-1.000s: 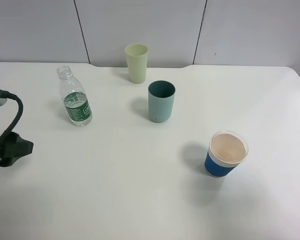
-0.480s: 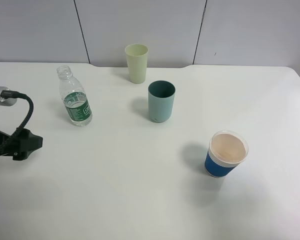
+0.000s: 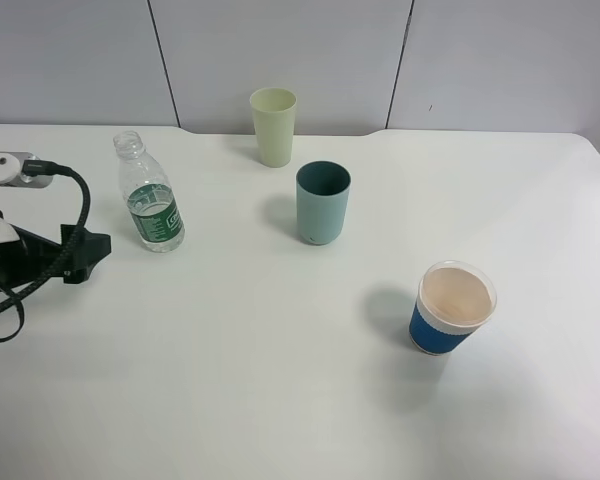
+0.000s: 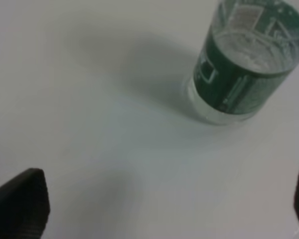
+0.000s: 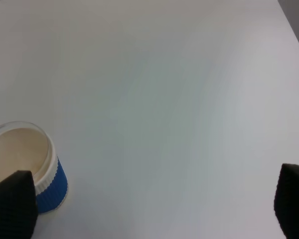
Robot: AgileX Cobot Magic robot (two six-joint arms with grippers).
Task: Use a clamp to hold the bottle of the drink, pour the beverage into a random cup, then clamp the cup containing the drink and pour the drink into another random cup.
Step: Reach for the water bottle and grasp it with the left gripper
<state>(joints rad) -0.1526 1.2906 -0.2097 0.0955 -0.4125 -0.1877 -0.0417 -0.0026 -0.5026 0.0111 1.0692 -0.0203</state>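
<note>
**Both hands released, bottle and cups standing untouched**

The white worktop (image 3: pixel 280 400) fills most of the high view and carries four upright containers, all apart from one another.

The left arm comes in low from the left edge, with a black cable (image 3: pixel 81 196) looping over it. Its left hand (image 3: pixel 88 247) is released: the wrist view shows one dark fingertip at each side of the picture, set wide, with bare worktop between them. It points at the bottle and sits just beside it without touching.

The right hand (image 5: pixel 152 204) shows only in its own wrist view. It too is released, fingertips far apart, nothing between them.

The bottle (image 3: pixel 152 200), clear ribbed plastic with a green-and-white label and no cap, stands at the left of the worktop, the nearest thing to the left hand.

The blue paper cup (image 3: pixel 452 308), white-rimmed, stands well apart at the front right, beside one right fingertip in the wrist view.

The teal tumbler (image 3: pixel 323 205) stands near the middle, to the right of the bottle.

The pale yellow-green tumbler (image 3: pixel 273 127) stands behind it, near the back edge.

The clear beverage (image 4: pixel 254 57) sits in the lower part of the bottle.
</note>
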